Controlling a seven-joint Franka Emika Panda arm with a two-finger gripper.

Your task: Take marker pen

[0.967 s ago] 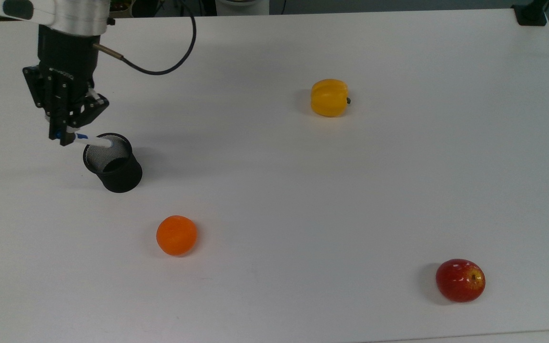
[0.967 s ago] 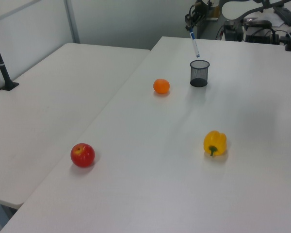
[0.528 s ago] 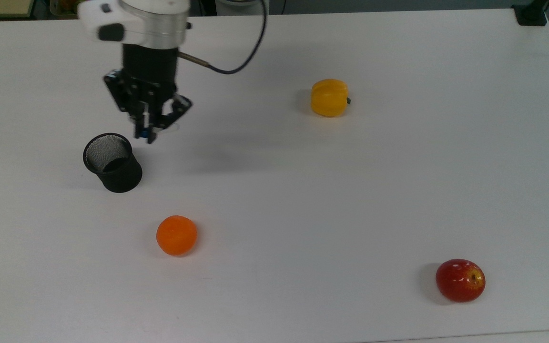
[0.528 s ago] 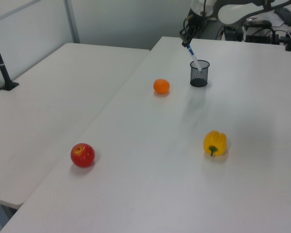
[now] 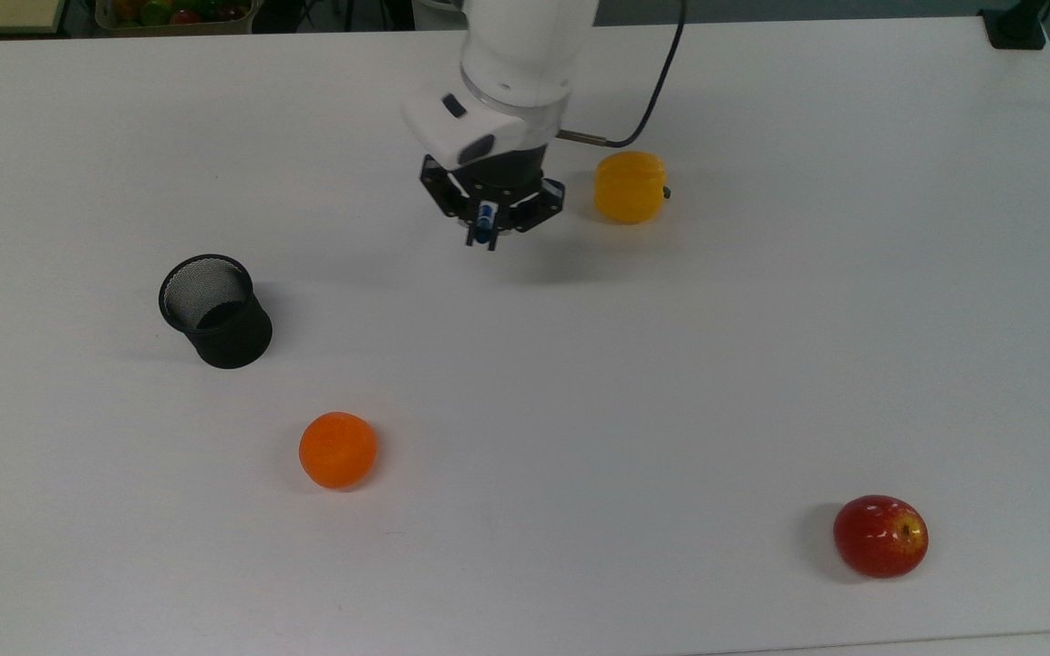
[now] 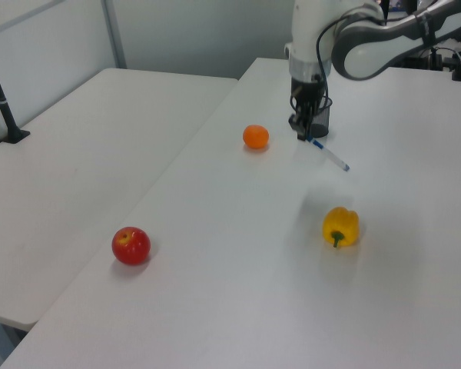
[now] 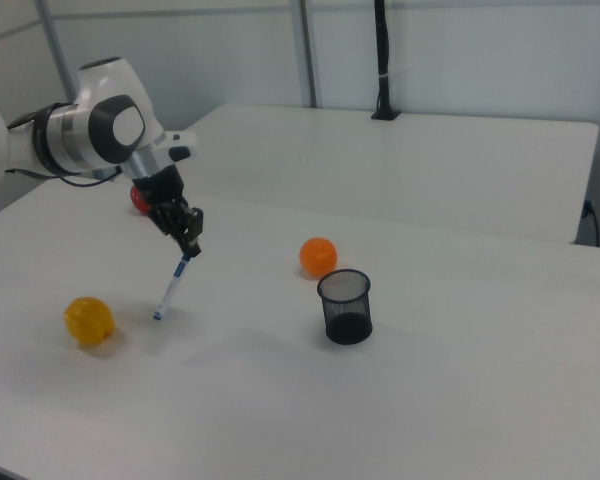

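Note:
My gripper (image 5: pixel 486 230) (image 6: pixel 302 136) (image 7: pixel 190 247) is shut on the blue-capped end of the marker pen (image 6: pixel 327 154) (image 7: pixel 172 285). The white barrel hangs tilted below the fingers, its blue tip low over the table. In the top view I see the pen nearly end-on, as a small blue spot (image 5: pixel 485 217) between the fingers. The black mesh cup (image 5: pixel 214 311) (image 6: pixel 320 116) (image 7: pixel 345 306) stands upright far off at the top view's left, with no pen in it.
A yellow bell pepper (image 5: pixel 630 187) (image 7: pixel 88 320) lies close to the gripper on the top view's right. An orange (image 5: pixel 337 449) sits near the cup, and a red apple (image 5: pixel 880 536) near the front right corner of the white table (image 5: pixel 580 410).
The gripper has carried the pen out of the cup and swept far to the top view's right, now beside the yellow pepper. The cup has stayed in place.

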